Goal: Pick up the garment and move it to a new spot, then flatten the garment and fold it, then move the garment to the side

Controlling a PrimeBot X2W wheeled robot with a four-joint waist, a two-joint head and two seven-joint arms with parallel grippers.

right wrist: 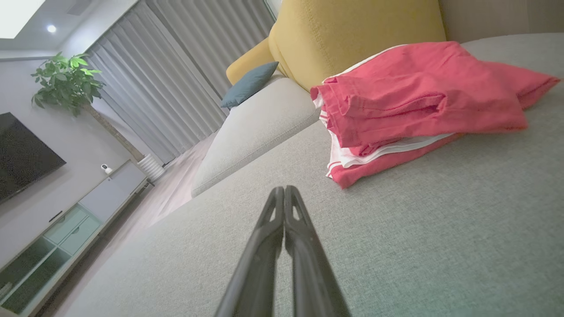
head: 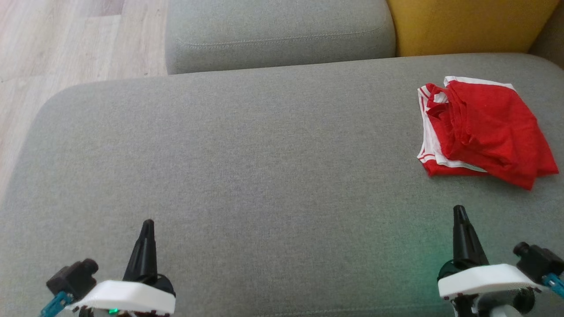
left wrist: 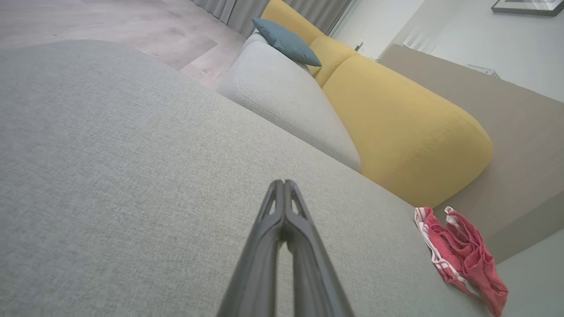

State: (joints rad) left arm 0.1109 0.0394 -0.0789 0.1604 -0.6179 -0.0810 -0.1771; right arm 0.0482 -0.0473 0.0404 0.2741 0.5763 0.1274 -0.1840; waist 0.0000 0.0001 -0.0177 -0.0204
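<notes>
Head view: I am seeing the garment (head: 487,127) lying folded at the frame's right, on the sofa (head: 264,154).
Garment: I am judging it is sitting there as its side spot.
Left gripper (head: 148,223): fingers pressing together, holding nothing, lower left, well apart from it.
Right gripper (head: 459,209): fingers pressing together, empty, hovering near, below it.

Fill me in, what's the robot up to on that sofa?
Nothing is being held right now. The red garment lies folded on the right side of the grey sofa seat. The left fingers and right fingers are shut and empty, nearer the robot, clear of the garment. The folding looks done.
</notes>
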